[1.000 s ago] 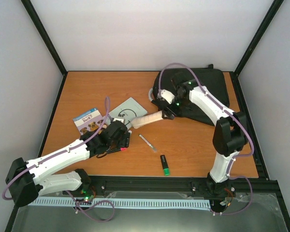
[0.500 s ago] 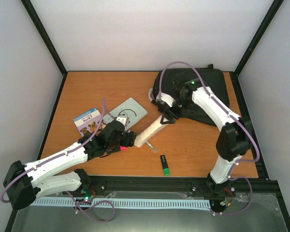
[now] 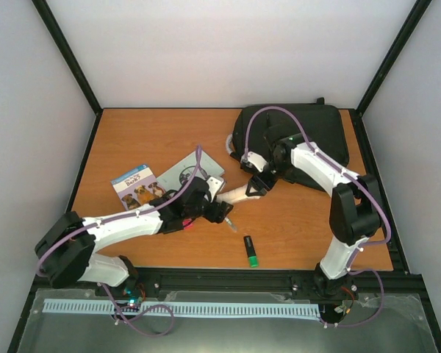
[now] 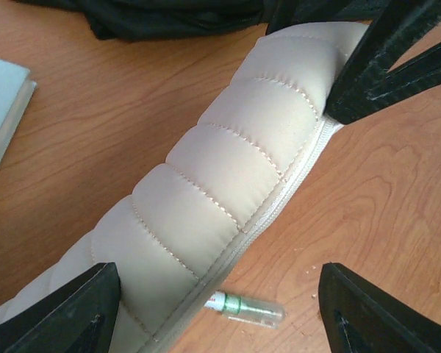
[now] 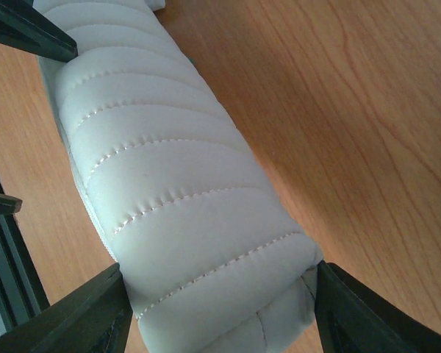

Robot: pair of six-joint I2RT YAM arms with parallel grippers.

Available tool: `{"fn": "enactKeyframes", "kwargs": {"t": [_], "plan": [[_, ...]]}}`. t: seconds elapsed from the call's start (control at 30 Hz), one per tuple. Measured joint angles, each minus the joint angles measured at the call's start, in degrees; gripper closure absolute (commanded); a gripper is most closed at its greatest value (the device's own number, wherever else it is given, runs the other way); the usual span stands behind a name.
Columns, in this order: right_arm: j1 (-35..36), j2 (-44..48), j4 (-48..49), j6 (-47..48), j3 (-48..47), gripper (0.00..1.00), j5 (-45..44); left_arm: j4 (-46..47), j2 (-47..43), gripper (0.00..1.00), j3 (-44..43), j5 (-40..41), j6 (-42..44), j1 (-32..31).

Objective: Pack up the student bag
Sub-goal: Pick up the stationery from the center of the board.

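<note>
Gripping cream quilted fabric pouch [image 5: 184, 191] in right end effector [image 5: 219, 283], straddling it with open left end effector [image 4: 219, 273], likely for handover.

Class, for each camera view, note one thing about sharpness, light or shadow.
Top external: even light, the black fabric backpack shows little detail. Left wrist: stitching on the cream quilted pouch is crisp. Right wrist: the pouch casts a soft shadow on the wooden tabletop.

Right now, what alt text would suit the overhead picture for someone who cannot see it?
Over a wooden table, the right end effector grips one end of a cream pouch, and the left end effector stands open around the other end. A black backpack lies at the far right.
</note>
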State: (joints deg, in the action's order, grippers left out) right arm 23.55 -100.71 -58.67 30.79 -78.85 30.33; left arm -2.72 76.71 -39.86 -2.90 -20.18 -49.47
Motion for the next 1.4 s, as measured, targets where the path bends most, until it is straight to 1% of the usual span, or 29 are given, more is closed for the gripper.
{"fn": "enactKeyframes", "kwargs": {"t": [0.13,0.2,0.27,0.3,0.37,0.43,0.47,0.57,0.63,0.67,0.77,0.93,1.03,1.2,1.4], "plan": [[-0.5,0.0,0.7,-0.5,0.0,0.33,0.3,2.4,1.5,0.27,0.0,0.6,2.4,0.1],[-0.6,0.0,1.0,-0.7,0.0,0.34,0.3,3.5,3.3,0.30,-0.2,1.7,3.7,0.2],[-0.7,-0.1,1.1,-0.7,0.0,0.34,0.2,4.3,5.1,0.37,-0.8,3.4,5.0,0.2],[-0.8,-0.1,1.1,-0.8,0.0,0.34,0.2,4.6,6.1,0.41,-1.3,4.4,5.6,0.2],[-0.9,-0.1,1.0,-0.8,0.0,0.33,0.2,5.2,7.9,0.56,-2.1,6.6,6.9,0.2],[-1.0,-0.1,0.8,-0.7,0.0,0.30,0.4,5.4,8.9,0.70,-2.6,8.6,8.1,0.2],[-1.1,-0.1,0.6,-0.7,-0.1,0.27,0.6,5.4,9.2,0.76,-2.8,9.4,8.6,0.2],[-1.6,0.0,-0.8,-0.1,-0.7,0.21,2.1,4.8,9.2,0.91,-2.9,11.1,9.9,0.2],[-2.3,0.5,-1.9,0.2,-1.4,0.17,3.4,4.2,8.9,0.97,-3.0,11.5,10.6,0.2],[-2.8,1.1,-2.5,0.5,-1.8,0.16,4.1,3.8,8.2,0.99,-3.0,11.5,11.0,0.2],[-4.7,3.0,-3.8,0.7,-3.6,0.16,4.6,2.7,4.3,0.99,-2.8,11.4,10.7,0.2],[-6.4,4.9,-3.0,-0.9,-7.7,0.16,2.1,2.7,-3.6,0.99,-2.1,11.2,9.2,0.2],[-6.3,4.2,-2.1,-2.5,-9.8,0.18,0.7,2.1,-5.3,0.99,-2.1,11.6,8.3,0.2],[-6.5,-1.2,1.0,-6.5,-14.2,0.20,-3.4,-2.2,-6.2,0.99,-2.1,15.4,6.1,0.2],[-6.5,-10.4,2.8,-9.9,-23.5,0.20,-6.6,-9.3,-7.6,0.99,-4.0,23.7,3.6,0.2]]}}
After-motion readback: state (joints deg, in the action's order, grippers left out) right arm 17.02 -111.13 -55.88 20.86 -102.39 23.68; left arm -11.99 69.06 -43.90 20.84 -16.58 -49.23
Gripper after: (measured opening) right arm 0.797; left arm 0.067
